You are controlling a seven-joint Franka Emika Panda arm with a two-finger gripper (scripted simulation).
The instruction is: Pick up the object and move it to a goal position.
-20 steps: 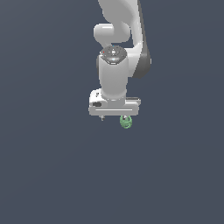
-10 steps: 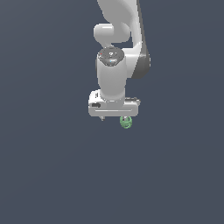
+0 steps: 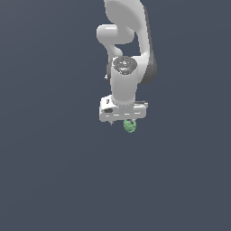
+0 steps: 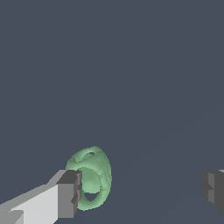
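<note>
Fingers of the white robot gripper (image 4: pixel 142 192) spread wide apart, gripping nothing. One grey fingertip (image 4: pixel 70 194) touching the tiny bright green knobbly lump (image 4: pixel 94 175); the other far from it. Green lump (image 3: pixel 130 126) resting just under the white gripper (image 3: pixel 122 121).

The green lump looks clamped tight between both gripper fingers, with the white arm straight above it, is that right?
Not quite. The green lump is not clamped: the wrist view shows it against only one finger, while the other finger stands well apart from it with bare floor between. The gripper is open. The white arm does sit straight above the lump, as the exterior view shows.
</note>
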